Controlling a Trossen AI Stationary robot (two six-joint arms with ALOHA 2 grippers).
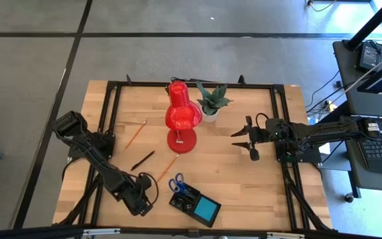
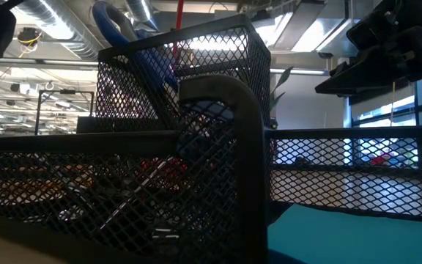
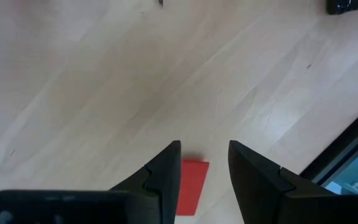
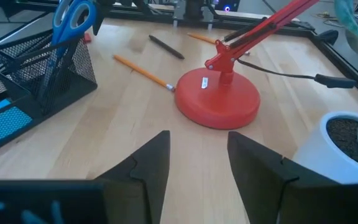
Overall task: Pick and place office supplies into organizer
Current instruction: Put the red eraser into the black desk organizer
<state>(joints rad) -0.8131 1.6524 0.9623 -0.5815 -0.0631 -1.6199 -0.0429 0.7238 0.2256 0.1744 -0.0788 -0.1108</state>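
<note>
Left tool (image 3: 204, 174) open, hovering right over small red block (image 3: 190, 185) lying flat on surface (image 3: 104, 93) near organizer (image 1: 190, 202). Block looks light, stiff; pinch across its narrow sides. Right tool (image 4: 197, 162) open, idle near lamp (image 4: 219, 99).

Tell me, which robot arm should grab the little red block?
Probably the left. The left gripper hangs open right over the small red block, which shows between its fingers. The right gripper is away beside the potted plant.

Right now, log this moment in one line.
left gripper: open over red block | right gripper: open, idle | scissors: in organizer
</note>
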